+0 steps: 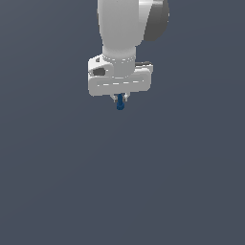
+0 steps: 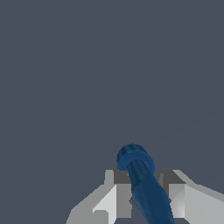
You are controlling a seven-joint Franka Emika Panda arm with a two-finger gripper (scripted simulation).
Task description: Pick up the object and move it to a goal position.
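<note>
Exterior view is mostly one flat dark grey-blue backdrop, no edges or surface lines to go by, so I can't tell what's floor and what's background. Biggest thing in it is the white arm point(image 1: 127, 28) coming down from the top middle, with a darker grey rounded part on the exterior view's right of it. Under that sits the wide white hand block, and below it the gripper point(image 1: 120, 99), pointing straight down.

Fingers point(image 1: 116, 98) are pulled in close, just a narrow gap, and that gap is filled by the object point(image 1: 120, 105). It's a tiny dark blue stick, and its rounded end pokes out just below the fingertips. So it's pinched in the grip and hanging in the air under the hand, nothing touching it from below as far as I can see.

Wrist view backs that up: the two pale fingers point(image 2: 114, 199) sit either side of the object point(image 2: 142, 183), pressed up against its shaft, and the thicker rounded end sticks out past them. Rest of that view is just the same plain grey.
</note>
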